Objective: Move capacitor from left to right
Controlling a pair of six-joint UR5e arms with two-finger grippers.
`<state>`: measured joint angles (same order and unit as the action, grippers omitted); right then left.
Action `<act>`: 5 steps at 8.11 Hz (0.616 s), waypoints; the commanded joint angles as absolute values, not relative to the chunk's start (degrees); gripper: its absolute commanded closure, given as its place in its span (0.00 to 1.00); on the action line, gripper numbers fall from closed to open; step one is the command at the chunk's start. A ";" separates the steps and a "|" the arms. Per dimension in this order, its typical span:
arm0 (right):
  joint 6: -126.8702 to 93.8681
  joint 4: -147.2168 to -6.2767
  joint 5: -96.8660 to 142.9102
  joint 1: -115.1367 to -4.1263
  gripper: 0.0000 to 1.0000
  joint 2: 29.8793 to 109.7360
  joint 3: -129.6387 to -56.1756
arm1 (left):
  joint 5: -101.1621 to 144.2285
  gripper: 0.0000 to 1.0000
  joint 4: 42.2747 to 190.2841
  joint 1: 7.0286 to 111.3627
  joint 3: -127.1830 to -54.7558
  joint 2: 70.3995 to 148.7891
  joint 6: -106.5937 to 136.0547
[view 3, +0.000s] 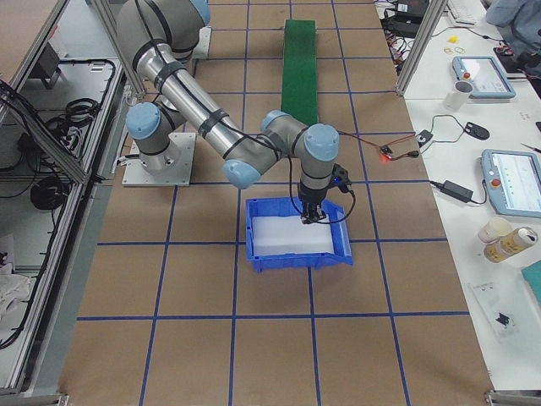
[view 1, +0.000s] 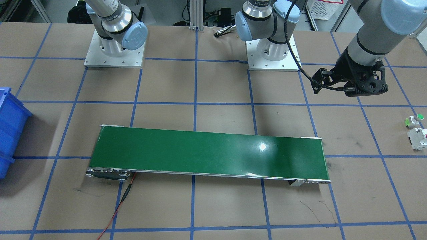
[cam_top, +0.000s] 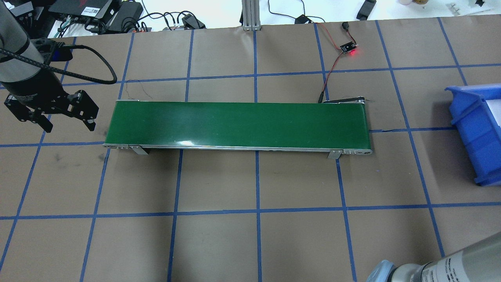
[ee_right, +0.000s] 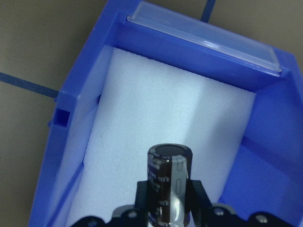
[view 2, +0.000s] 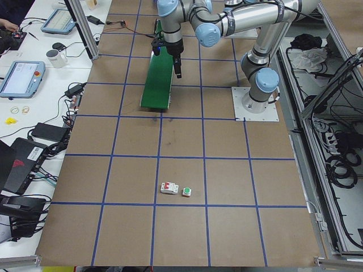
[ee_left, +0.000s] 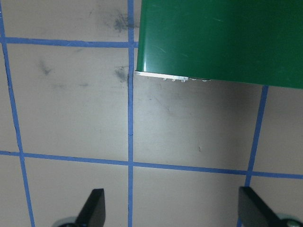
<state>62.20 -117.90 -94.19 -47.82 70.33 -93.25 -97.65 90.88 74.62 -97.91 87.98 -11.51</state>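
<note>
The capacitor (ee_right: 169,182), a stubby black-brown cylinder with pale grey markings, lies level between my right gripper's fingers (ee_right: 144,198). My right gripper (ee_right: 169,196) is shut on it and holds it over the white foam floor of the blue bin (ee_right: 94,71). The exterior right view shows this gripper (view 3: 311,213) just above the bin (view 3: 296,258). My left gripper (cam_top: 69,126) is open and empty. It hangs above the table beside the left end of the green conveyor belt (cam_top: 238,123); its fingertips (ee_left: 94,205) show in the left wrist view.
A white boxy switch with a red mark (view 1: 418,138) and a white button with a green cap (view 1: 414,120) lie on the table at the robot's far left. A small board with a red light (cam_top: 348,49) and wires sits behind the belt.
</note>
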 commanded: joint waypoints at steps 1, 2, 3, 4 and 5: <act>62.67 -119.00 -94.57 -47.20 1.00 66.36 -94.13 | -97.65 0.00 90.79 74.62 -97.91 87.98 -11.51; 62.67 -119.00 -94.66 -46.59 0.92 65.92 -94.39 | -97.65 0.00 90.88 74.62 -97.91 87.89 -11.60; 62.67 -119.26 -94.57 -46.41 0.62 65.66 -94.57 | -97.73 0.00 90.97 74.62 -97.91 87.54 -11.95; 62.67 -119.79 -93.87 -46.41 0.06 65.83 -94.48 | -97.65 0.00 91.49 74.62 -97.91 87.28 -12.04; 62.49 -119.27 -94.04 -46.41 0.00 66.35 -94.48 | -97.65 0.00 91.58 74.62 -97.91 87.19 -12.30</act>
<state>62.66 -119.42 -94.24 -46.50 65.91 -94.45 -97.68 91.20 74.62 -97.91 87.49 -11.92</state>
